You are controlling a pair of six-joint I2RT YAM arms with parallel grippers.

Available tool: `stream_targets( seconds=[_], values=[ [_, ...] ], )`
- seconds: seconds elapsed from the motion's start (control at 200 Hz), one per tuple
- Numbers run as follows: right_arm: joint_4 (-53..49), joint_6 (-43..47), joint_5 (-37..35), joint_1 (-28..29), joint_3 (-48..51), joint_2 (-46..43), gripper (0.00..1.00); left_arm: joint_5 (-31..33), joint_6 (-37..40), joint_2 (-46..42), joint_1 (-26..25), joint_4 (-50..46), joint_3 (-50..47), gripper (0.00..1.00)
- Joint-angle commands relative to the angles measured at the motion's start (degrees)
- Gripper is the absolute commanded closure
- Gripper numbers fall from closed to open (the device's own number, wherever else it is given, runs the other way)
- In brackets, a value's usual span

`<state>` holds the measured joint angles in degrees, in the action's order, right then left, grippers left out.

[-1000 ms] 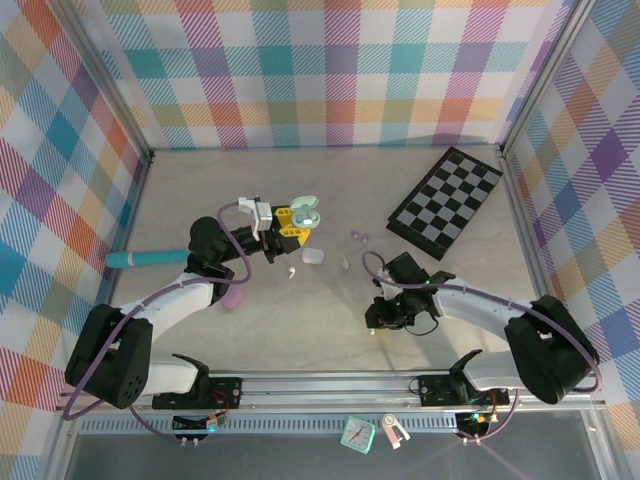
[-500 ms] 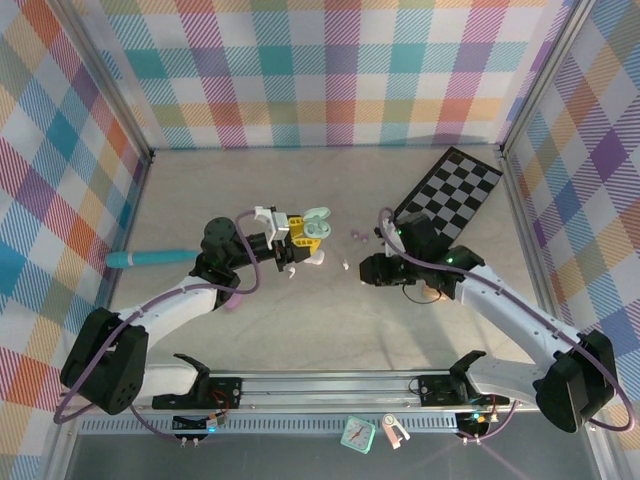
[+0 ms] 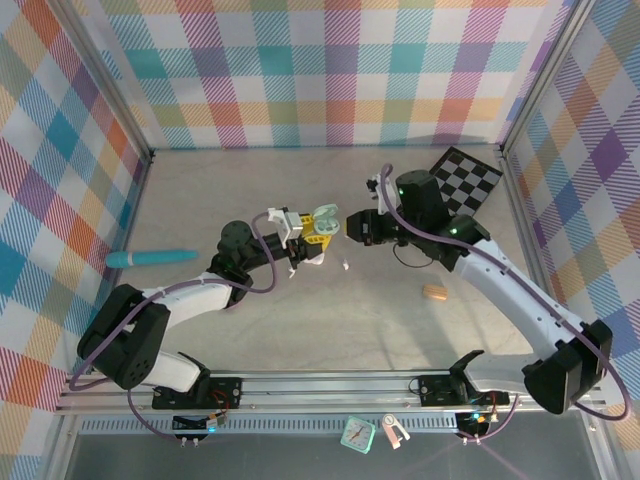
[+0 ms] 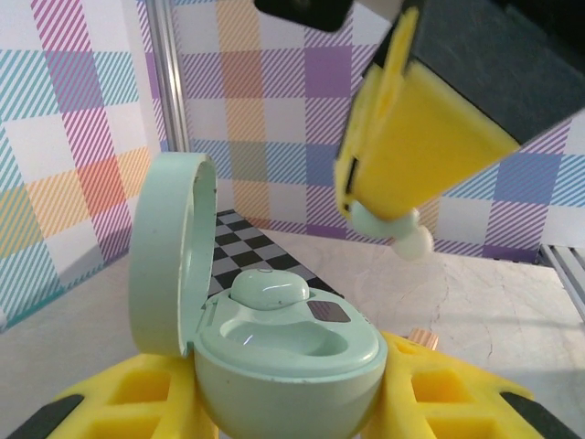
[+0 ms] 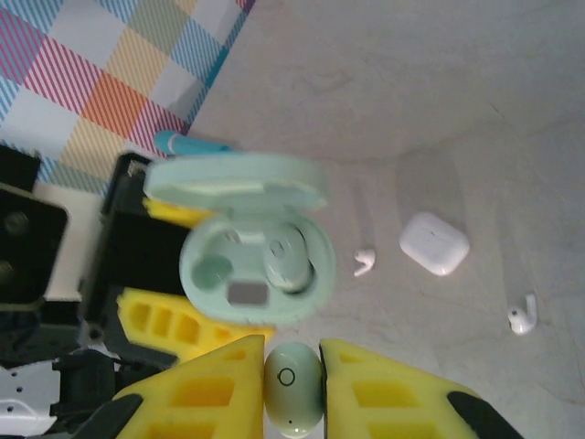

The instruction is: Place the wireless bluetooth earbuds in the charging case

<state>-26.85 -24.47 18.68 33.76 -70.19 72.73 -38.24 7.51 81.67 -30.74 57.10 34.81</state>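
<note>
Right wrist view suggests the task is halfway: one mint earbud [image 5: 291, 261] sits in the open mint case [image 5: 239, 294] clamped by the left fingers [image 5: 155, 315], while the right fingers [image 5: 242, 361] pinch the second earbud [image 5: 292, 384] just beside that case, not yet inserted.

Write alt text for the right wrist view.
The right gripper pinches a mint earbud near an open mint charging case with one seated bud and one empty socket. A white case and two loose white earbuds lie on the table beyond.
</note>
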Motion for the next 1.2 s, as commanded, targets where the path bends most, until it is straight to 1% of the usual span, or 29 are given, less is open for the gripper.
stream_targets(
  seconds=[0.0,0.385,0.795,1.195],
  values=[
    [2.0,1.8,2.4,-0.2,-3.6,2.5,0.79,2.0,3.3,0.7,-1.6,0.5,2.4,0.68],
    [2.9,1.2,4.5,-0.2,-6.9,7.1,0.79,5.9,3.9,4.3,-3.1,-0.2,4.7,0.68],
    [3.5,0.8,4.6,-0.2,-7.3,9.5,0.79,5.9,3.7,4.5,-3.4,0.0,4.8,0.68],
    [8.9,-1.0,2.9,-0.2,-3.8,8.3,0.79,6.3,3.6,4.6,-3.7,-0.1,4.9,0.68]
  ],
)
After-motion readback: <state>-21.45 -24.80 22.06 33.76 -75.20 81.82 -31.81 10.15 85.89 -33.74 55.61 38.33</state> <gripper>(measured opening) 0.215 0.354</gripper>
